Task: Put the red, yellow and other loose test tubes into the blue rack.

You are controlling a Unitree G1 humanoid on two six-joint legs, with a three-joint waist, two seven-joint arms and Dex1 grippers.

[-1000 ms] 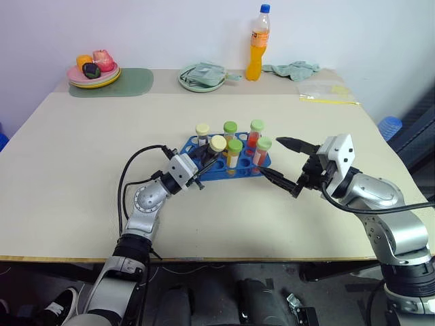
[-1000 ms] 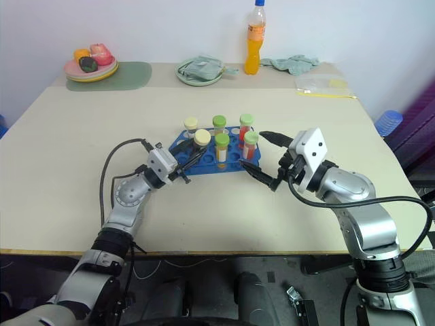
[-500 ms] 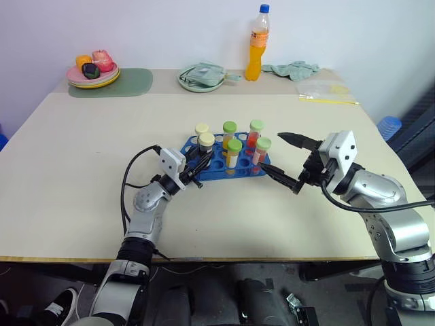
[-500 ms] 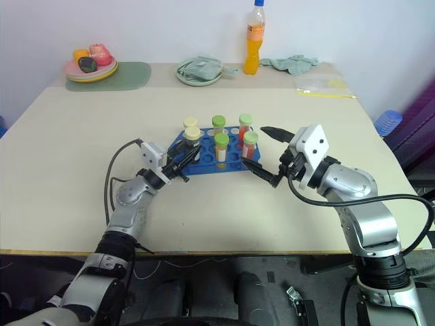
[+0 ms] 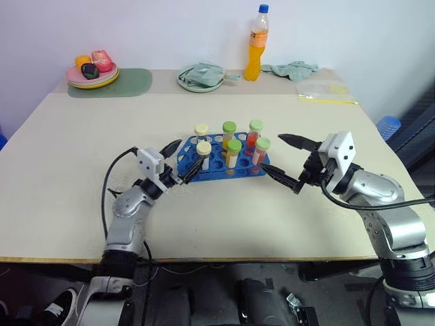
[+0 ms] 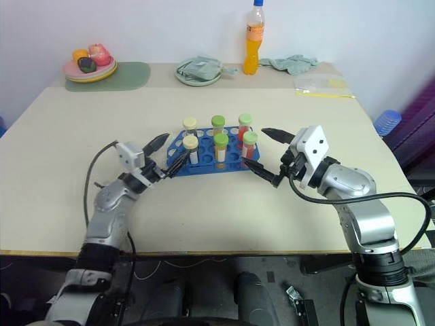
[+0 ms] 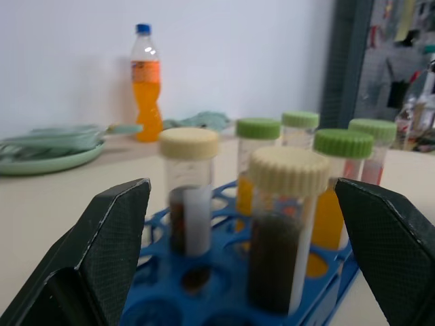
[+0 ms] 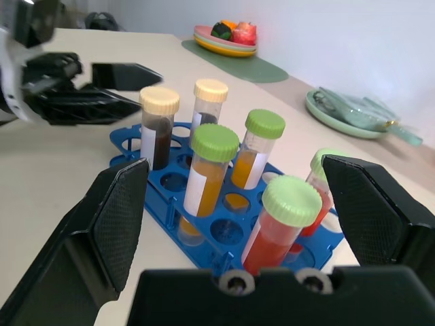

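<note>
Let go of the cream-capped dark tube [image 5: 203,154], now standing upright in the blue rack [image 5: 221,164]. Left gripper [image 5: 179,163] spread wide and drawn back, tube just past the fingertips [image 5: 170,145], apart from both.

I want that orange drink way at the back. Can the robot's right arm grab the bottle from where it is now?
Probably not. The orange bottle stands at the table's far edge, well beyond the blue rack, while the right gripper hangs open beside the rack. Nothing blocks it; it just looks too far.

My head cameras look down over the worktop [image 5: 285,224]; both wrist cameras face the blue rack [image 8: 204,238] closely from opposite sides.
</note>
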